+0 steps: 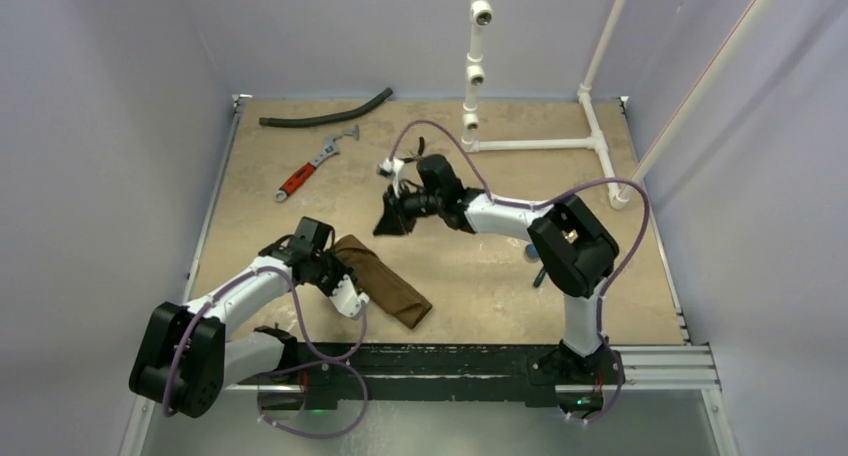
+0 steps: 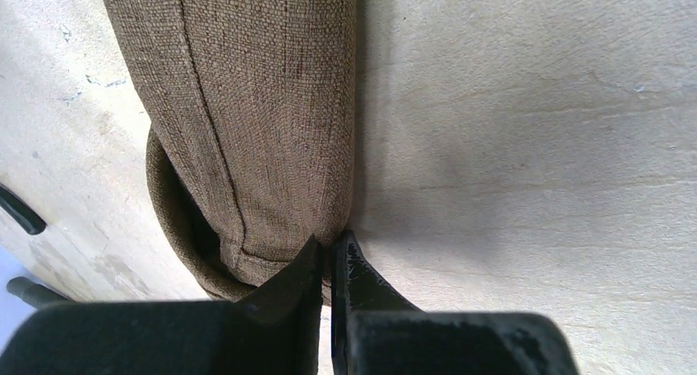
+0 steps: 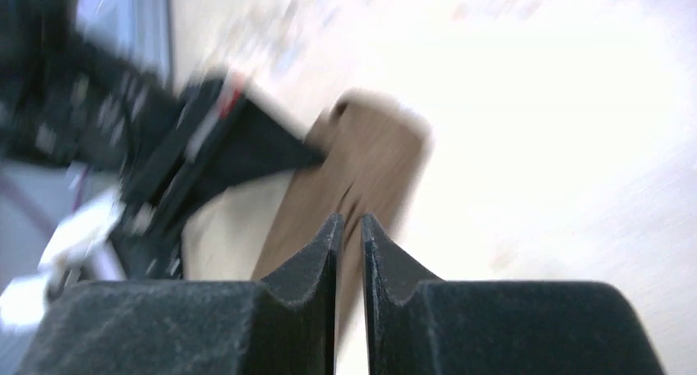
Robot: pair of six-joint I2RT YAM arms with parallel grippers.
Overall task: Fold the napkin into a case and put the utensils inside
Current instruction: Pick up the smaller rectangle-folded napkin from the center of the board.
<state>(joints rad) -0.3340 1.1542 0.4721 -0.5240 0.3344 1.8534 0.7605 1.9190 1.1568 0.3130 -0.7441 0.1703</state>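
The brown napkin (image 1: 385, 281) lies folded into a long narrow strip, slanting from the left arm toward the near edge. My left gripper (image 1: 342, 259) sits at its upper-left end. In the left wrist view that gripper (image 2: 329, 247) is shut on the napkin (image 2: 255, 104), pinching the cloth's near edge beside a loop of fold. My right gripper (image 1: 392, 218) hangs above the table's middle. Its view is blurred: the right gripper (image 3: 352, 223) has a narrow empty gap between its fingers, with the napkin (image 3: 370, 161) far below. A bluish utensil (image 1: 531, 253) peeks out from behind the right arm.
A black hose (image 1: 325, 111) lies at the back. A red-handled wrench (image 1: 312, 166) lies back left. A white pipe frame (image 1: 530, 144) stands at the back right. Walls close in three sides of the table.
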